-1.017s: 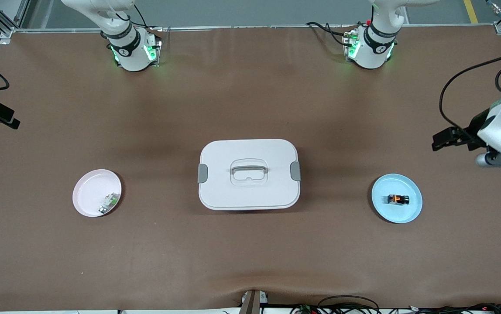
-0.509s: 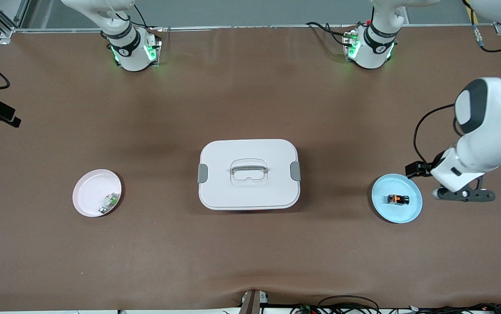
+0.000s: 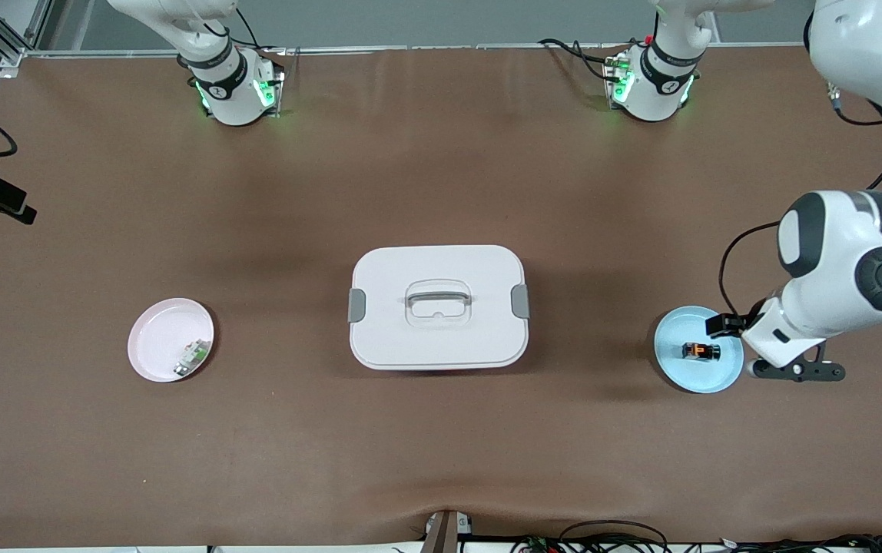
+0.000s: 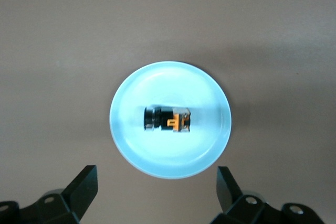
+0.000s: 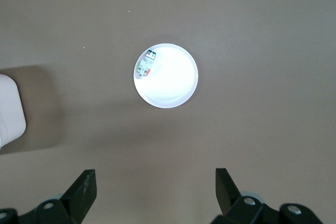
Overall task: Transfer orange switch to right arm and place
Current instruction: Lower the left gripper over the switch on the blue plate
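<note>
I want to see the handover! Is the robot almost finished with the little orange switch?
Not nearly. Nothing is done: the orange switch lies untouched on the blue plate. In hand: the left gripper hangs open above that plate, ready to come down. Left: grabbing it, passing it to the right gripper, which waits open high above the pink plate, and placing it.

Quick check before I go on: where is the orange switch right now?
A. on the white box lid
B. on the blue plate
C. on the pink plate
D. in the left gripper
B: the orange switch lies on the blue plate, and the left wrist view shows the left gripper open above it, not touching it.
</note>
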